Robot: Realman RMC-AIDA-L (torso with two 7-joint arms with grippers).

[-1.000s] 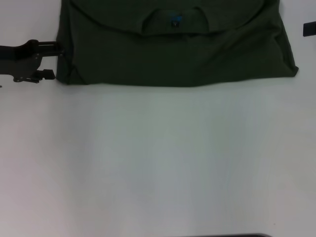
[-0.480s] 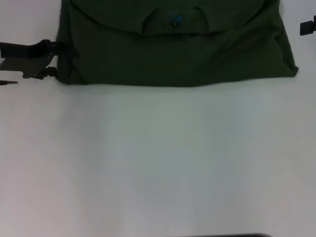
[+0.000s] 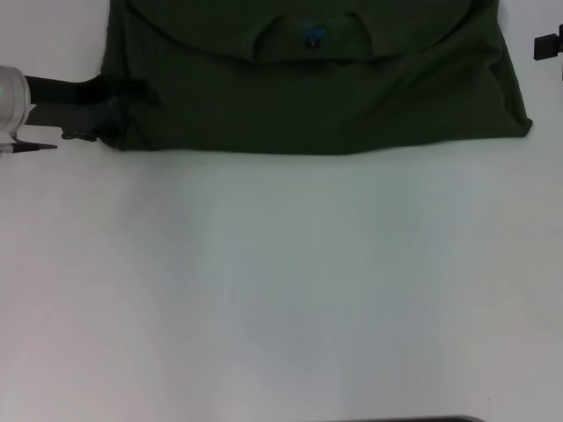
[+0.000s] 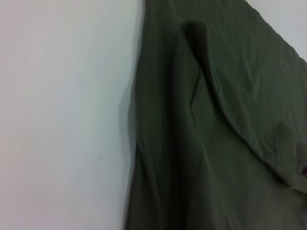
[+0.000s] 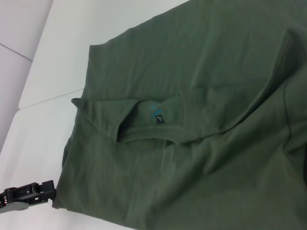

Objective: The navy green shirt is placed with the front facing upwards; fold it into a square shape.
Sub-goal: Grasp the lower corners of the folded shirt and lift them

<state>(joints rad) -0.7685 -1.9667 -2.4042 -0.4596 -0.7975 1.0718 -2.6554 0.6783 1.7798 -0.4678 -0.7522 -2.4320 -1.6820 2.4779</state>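
Observation:
The navy green shirt point(image 3: 317, 97) lies folded across the far part of the white table, collar and blue neck label point(image 3: 311, 37) facing up. No chest lettering shows. My left gripper point(image 3: 110, 112) is at the shirt's left edge, open, with one finger reaching over the cloth and the other beside the near left corner. The right wrist view shows that same gripper point(image 5: 29, 194) at the corner of the shirt point(image 5: 192, 120). The left wrist view looks closely at the shirt's point(image 4: 216, 143) creased edge. Only a small dark piece of my right gripper point(image 3: 550, 44) shows, past the shirt's right side.
Bare white table point(image 3: 281, 281) fills the whole near half in front of the shirt. A thin dark strip point(image 3: 405, 419) runs along the bottom of the head view. Table seams point(image 5: 29, 52) show beyond the shirt in the right wrist view.
My left gripper has slid rightward from beside the shirt until one finger lies over its left edge. The shirt and the right gripper have barely shifted.

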